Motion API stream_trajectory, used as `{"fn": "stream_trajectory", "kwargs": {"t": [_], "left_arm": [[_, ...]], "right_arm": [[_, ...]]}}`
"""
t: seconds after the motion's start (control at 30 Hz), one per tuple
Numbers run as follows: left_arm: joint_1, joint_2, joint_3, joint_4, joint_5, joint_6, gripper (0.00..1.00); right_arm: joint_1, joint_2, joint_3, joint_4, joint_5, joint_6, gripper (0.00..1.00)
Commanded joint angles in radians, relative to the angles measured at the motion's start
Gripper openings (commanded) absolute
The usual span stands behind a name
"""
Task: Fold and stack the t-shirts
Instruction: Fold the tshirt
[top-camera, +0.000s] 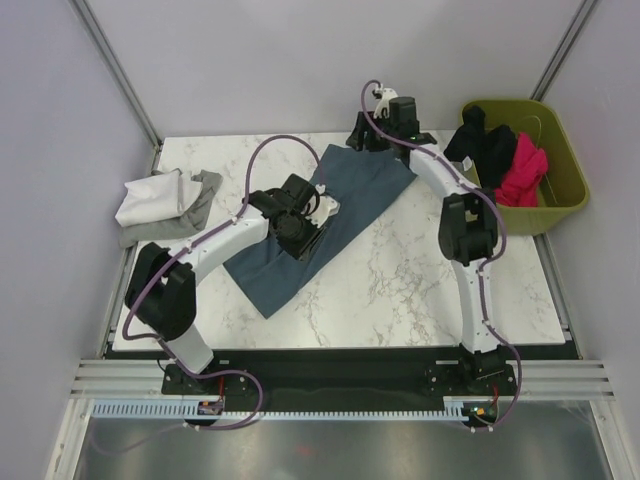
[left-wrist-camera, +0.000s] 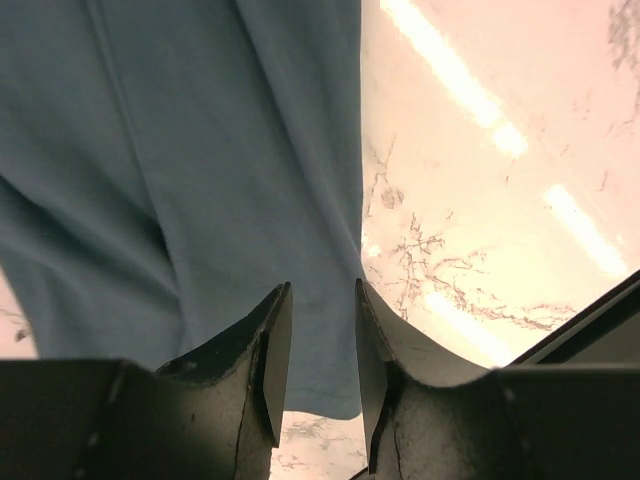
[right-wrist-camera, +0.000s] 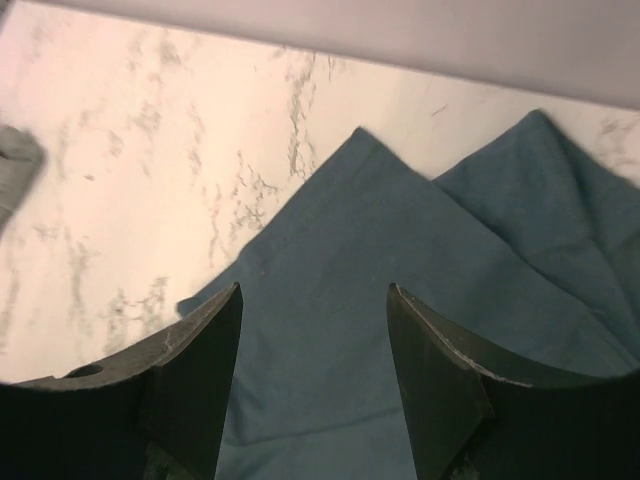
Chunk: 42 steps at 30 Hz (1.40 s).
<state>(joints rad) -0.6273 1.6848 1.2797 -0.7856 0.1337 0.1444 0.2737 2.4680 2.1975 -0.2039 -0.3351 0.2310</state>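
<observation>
**Blue tee half-folded, both grippers over it, neither holding**

The slate-blue t-shirt (top-camera: 360, 200) lies as a long folded strip, slanting from mid-worktop (top-camera: 400, 290) toward the far edge. The left gripper (left-wrist-camera: 322, 290) is over its middle, fingers narrowly parted with nothing pinched and flat cloth showing through the gap. The right gripper (right-wrist-camera: 315, 290) is at the far end, fingers wide apart and empty.

The cloth looks light, limp and non-slippery. It will likely sag and drag, so pinch it at corners or a hem, through both layers.

Pale t-shirts (top-camera: 165, 200) sit folded in a stack at the left edge. A black t-shirt (top-camera: 485, 145) and a magenta t-shirt (top-camera: 522, 170) are in the bin (top-camera: 565, 190) off the far-right corner.
</observation>
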Motion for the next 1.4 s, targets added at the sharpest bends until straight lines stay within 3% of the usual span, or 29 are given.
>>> {"fn": "stream_trajectory", "kwargs": {"t": [0.0, 0.17, 0.23, 0.4, 0.83, 1.2, 1.37], "left_arm": [[0.001, -0.047, 0.055, -0.061, -0.029, 0.056, 0.39], [0.003, -0.042, -0.049, -0.052, -0.052, 0.077, 0.38], [0.005, -0.040, -0.097, 0.084, -0.130, 0.166, 0.38], [0.011, -0.016, -0.190, 0.150, -0.184, 0.234, 0.38], [0.000, 0.134, -0.215, 0.209, -0.163, 0.316, 0.38], [-0.216, 0.115, -0.198, 0.187, -0.148, 0.316, 0.38], [-0.297, 0.142, -0.108, 0.158, -0.117, 0.287, 0.38]], "right_arm": [[-0.042, -0.223, -0.120, 0.012, 0.005, 0.044, 0.68], [-0.068, -0.328, -0.358, -0.020, -0.025, 0.062, 0.68], [-0.074, -0.340, -0.412, -0.026, -0.025, 0.059, 0.68], [-0.082, -0.347, -0.515, -0.026, -0.010, 0.047, 0.68], [-0.074, -0.130, -0.401, -0.023, -0.001, 0.031, 0.68], [-0.030, 0.017, -0.197, -0.035, -0.035, 0.025, 0.69], [-0.004, 0.034, -0.151, -0.028, -0.039, 0.027, 0.70]]}}
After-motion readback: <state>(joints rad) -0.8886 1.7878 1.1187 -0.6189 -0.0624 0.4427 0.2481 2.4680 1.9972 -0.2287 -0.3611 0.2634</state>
